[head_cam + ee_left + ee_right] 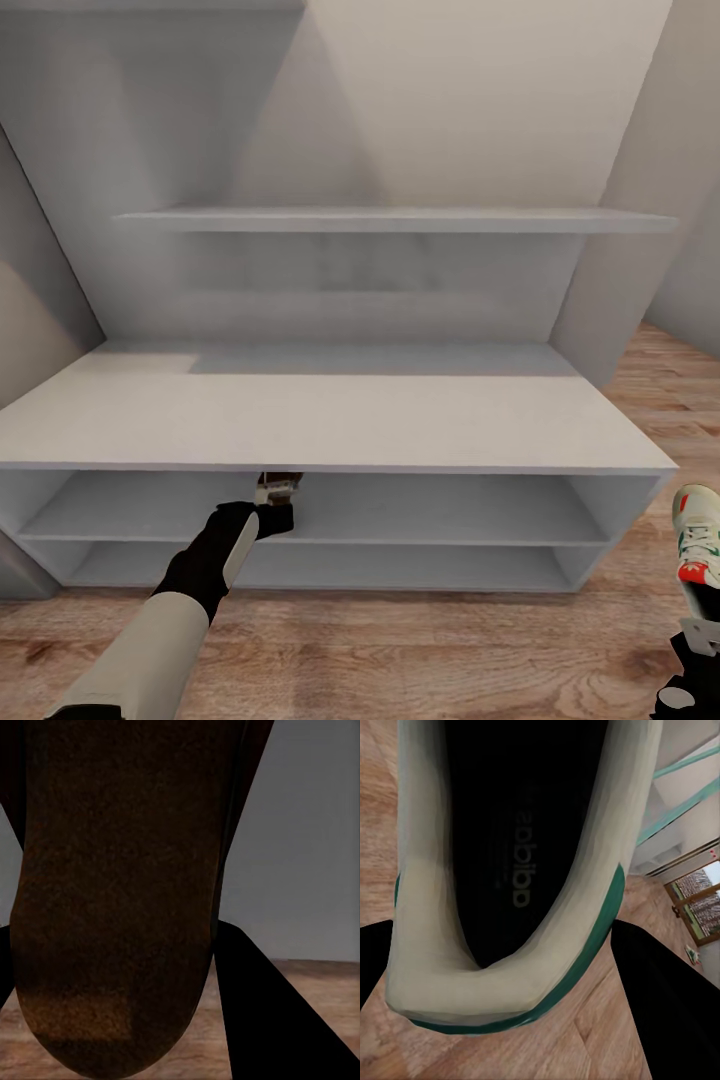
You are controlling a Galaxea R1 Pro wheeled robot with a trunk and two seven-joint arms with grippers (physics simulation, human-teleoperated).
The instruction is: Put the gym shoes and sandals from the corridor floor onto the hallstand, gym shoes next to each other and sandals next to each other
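The pale hallstand point(330, 425) stands in front of me, with a wide top, two open lower shelves and a floating shelf above. My left gripper point(277, 497) is at the mouth of the upper open shelf, shut on a dark brown sandal point(279, 484). In the left wrist view the sandal's sole point(112, 907) lies between the dark fingers point(281, 1020). My right gripper point(700, 640) is low at the right edge, shut on a white gym shoe point(697, 535) with green stripes, held above the corridor floor point(400, 650). The right wrist view looks into that gym shoe's opening point(510, 870).
Grey walls close in at the left point(30, 290) and right point(660, 200) of the hallstand. Wood-plank floor stretches in front of the unit and off to the right point(670, 380).
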